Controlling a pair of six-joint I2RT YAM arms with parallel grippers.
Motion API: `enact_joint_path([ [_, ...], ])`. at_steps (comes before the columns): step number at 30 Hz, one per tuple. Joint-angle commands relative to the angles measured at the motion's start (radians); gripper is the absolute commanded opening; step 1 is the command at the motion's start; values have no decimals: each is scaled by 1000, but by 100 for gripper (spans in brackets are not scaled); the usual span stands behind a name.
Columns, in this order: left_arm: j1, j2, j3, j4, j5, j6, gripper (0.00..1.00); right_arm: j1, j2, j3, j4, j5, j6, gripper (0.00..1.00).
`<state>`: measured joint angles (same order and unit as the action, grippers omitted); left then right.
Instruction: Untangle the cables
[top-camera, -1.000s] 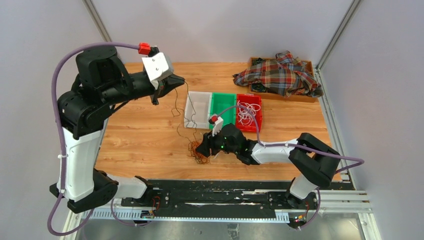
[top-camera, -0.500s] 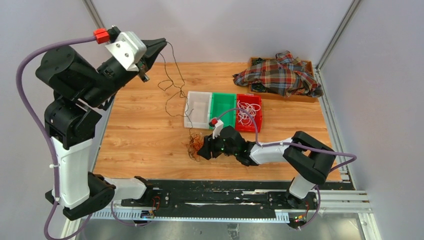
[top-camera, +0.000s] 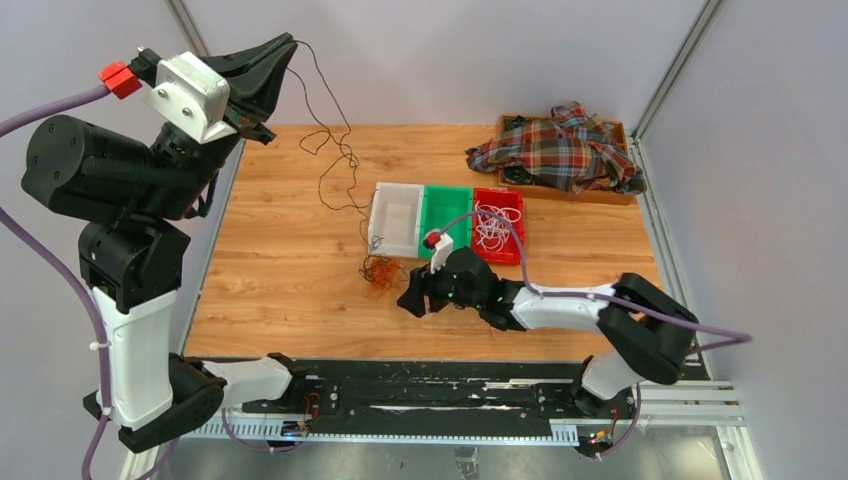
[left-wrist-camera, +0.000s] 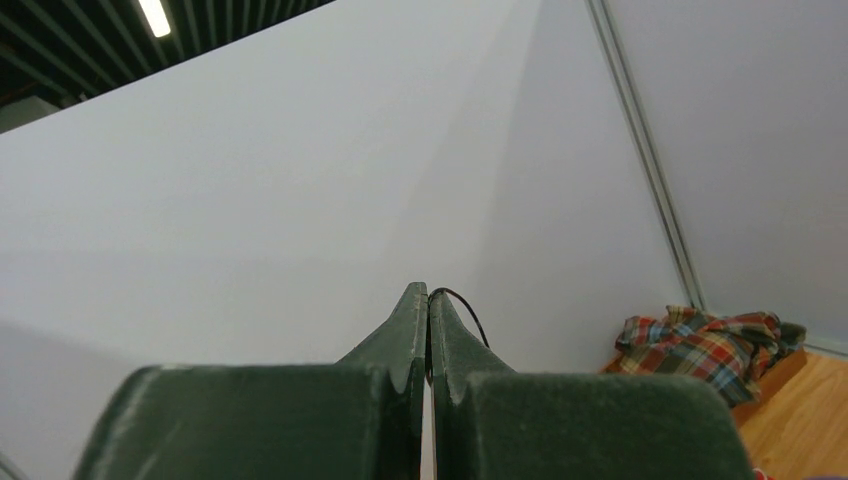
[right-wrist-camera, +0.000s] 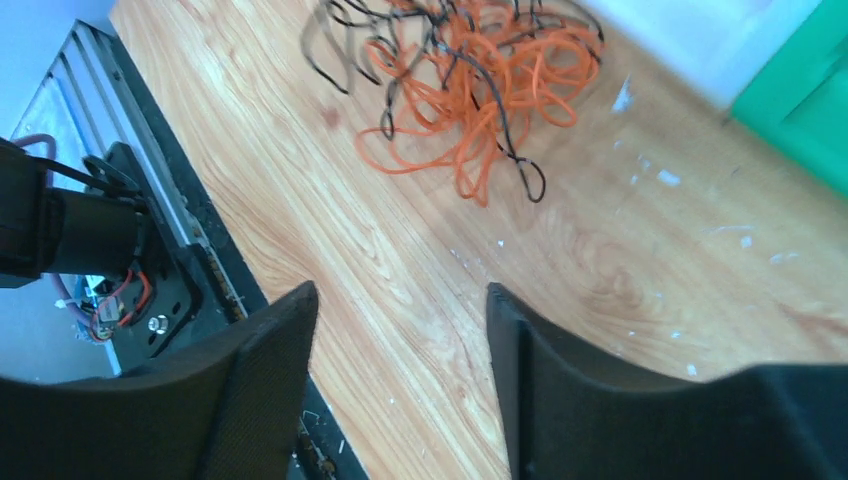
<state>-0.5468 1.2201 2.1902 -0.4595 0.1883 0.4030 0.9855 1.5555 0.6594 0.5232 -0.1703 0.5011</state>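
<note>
my left gripper (top-camera: 285, 45) is raised high at the far left, fingers pressed together on one end of a black cable (top-camera: 335, 165). the wrist view shows the strand looping out from between the tips. that cable hangs in kinks down to the table (top-camera: 280, 250) and runs into the orange tangle (top-camera: 382, 270), which lies on the wood just near of the white bin (top-camera: 398, 215).

my right gripper (top-camera: 410, 298) is low, just near and right of the tangle, fingers spread and pinching nothing, so nothing pins the knot down.

my worry is that if i pull higher, the whole clump rides up with the black strand instead of letting go, or the knot cinches tighter. the strand could also catch the white bin's near corner and drag it, or slip out of so thin a pinch.

the white cables (top-camera: 490, 228) lie in the red bin (top-camera: 518, 200), apart from all this.
</note>
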Motion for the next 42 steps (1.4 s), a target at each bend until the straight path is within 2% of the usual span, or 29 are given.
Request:
enact_joint_path([
  [1, -5, -37, -58, 79, 15, -21, 0, 8, -162, 103, -133, 58, -111, 70],
  [3, -5, -31, -48, 85, 16, -27, 0, 8, -187, 154, -171, 42, -150, 77],
  [7, -6, -10, -7, 57, 38, -37, 0, 9, -179, 256, -194, 21, -206, 79],
  [11, -5, -7, 3, 55, 43, -38, 0, 8, -121, 345, -130, -13, -233, 79],
  [17, -5, 6, 43, 45, 50, -33, 0, 8, 34, 484, -100, -41, -243, 71],
  [22, -5, 14, 81, 61, 44, -25, 0, 7, 179, 551, -63, -66, -210, 54],
  [25, -5, 11, 88, 86, 31, 4, 0, 4, 240, 534, -32, -63, -155, 42],
  [27, -5, 3, 85, 123, 7, 33, 0, 4, 261, 486, 18, -60, -117, 39],
  [33, -5, -13, 58, 331, -102, 114, 0, 5, 316, 375, 110, -62, -23, 38],
  [37, -6, 3, 83, 436, -126, 188, 0, 7, 333, 320, 146, -59, 10, 39],
  [42, -5, 91, 254, 447, -141, 251, 0, 12, 355, 274, 181, -62, 41, 43],
])
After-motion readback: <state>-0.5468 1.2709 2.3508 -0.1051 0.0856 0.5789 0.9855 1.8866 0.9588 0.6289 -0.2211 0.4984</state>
